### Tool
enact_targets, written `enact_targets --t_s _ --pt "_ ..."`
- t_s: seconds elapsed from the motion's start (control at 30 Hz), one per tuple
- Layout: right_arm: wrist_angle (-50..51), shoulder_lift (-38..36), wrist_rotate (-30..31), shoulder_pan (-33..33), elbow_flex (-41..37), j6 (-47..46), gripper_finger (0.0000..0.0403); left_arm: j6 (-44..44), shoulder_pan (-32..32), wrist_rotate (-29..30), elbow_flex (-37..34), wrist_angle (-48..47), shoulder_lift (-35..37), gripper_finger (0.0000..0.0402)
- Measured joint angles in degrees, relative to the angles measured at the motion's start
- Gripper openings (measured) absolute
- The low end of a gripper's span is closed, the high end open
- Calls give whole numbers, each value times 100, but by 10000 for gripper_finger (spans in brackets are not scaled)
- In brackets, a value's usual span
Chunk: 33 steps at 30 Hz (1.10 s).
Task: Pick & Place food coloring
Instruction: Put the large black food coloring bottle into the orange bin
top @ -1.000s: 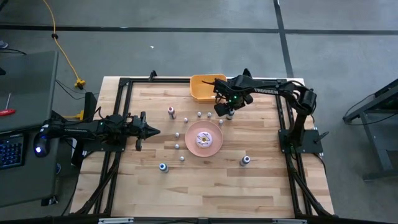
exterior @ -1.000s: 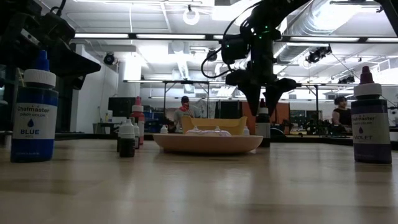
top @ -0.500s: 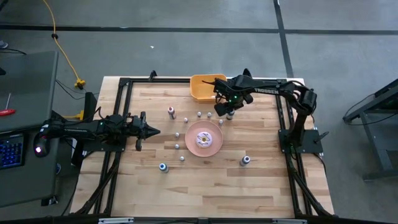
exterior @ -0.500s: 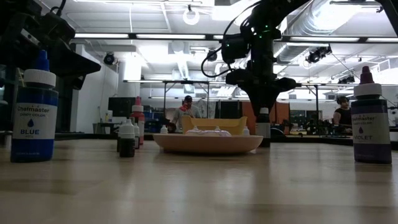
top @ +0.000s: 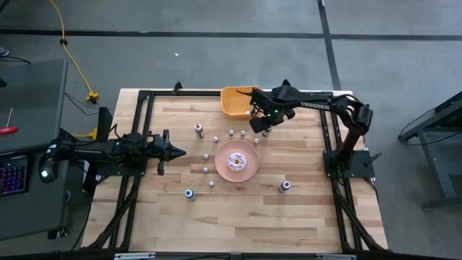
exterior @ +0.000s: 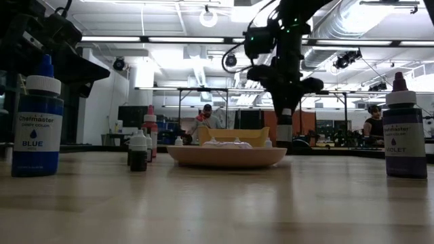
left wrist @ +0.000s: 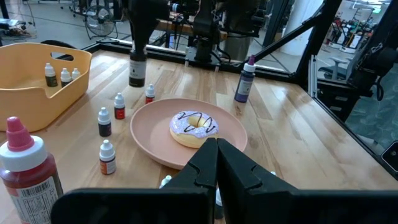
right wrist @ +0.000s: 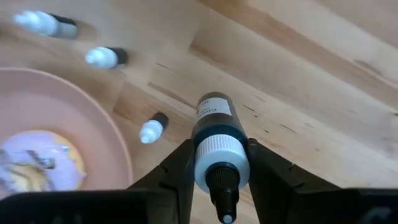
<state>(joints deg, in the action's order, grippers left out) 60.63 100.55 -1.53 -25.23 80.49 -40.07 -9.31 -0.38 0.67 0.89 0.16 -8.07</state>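
Observation:
My right gripper [top: 261, 123] is shut on a dark food coloring bottle [right wrist: 214, 121] with a white collar, between the orange bin [top: 234, 102] and the pink plate [top: 237, 162]. This bottle also shows in the low view [exterior: 284, 130] and the left wrist view [left wrist: 137, 68]. Other bottles stand upright on the table: a red-capped one [top: 199, 130], a blue-capped one [top: 189, 193], a violet one [top: 285, 186], and several tiny ones [top: 231, 133] around the plate. My left gripper [top: 180, 152] is shut and empty at the table's left. My right gripper pinches the bottle at its white collar [right wrist: 221, 159], just under the dark nozzle, between its two fingers [right wrist: 182, 167]. The fingers come from above, pointing down. The bottle hangs upright below them, and its base looks just clear of the table [exterior: 284, 141].
The orange bin at the far edge holds a few tiny bottles [left wrist: 57, 75]. The pink plate bears a doughnut [top: 236, 162]. Black frame rails [top: 144, 97] run along the table's edges. People show in the room beyond the table.
My right gripper has gone down over the dark bottle with open fingers and shut on its collar. It has then risen a little and gone toward the table's far edge, taking the bottle up with it, still upright.

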Motion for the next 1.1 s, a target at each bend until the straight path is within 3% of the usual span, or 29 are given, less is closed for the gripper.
enact_targets --t_s 0.27,0.83,1.1 --pt "-237 -467 21 0 224 -40 113 1 -2 -2 0 0 -1 1" --pt "441 -452 483 0 2685 680 113 -1 0 -2 0 2 -1 1" --pt "567 140 438 -103 3842 1018 113 1 0 -2 -2 2 -1 1"
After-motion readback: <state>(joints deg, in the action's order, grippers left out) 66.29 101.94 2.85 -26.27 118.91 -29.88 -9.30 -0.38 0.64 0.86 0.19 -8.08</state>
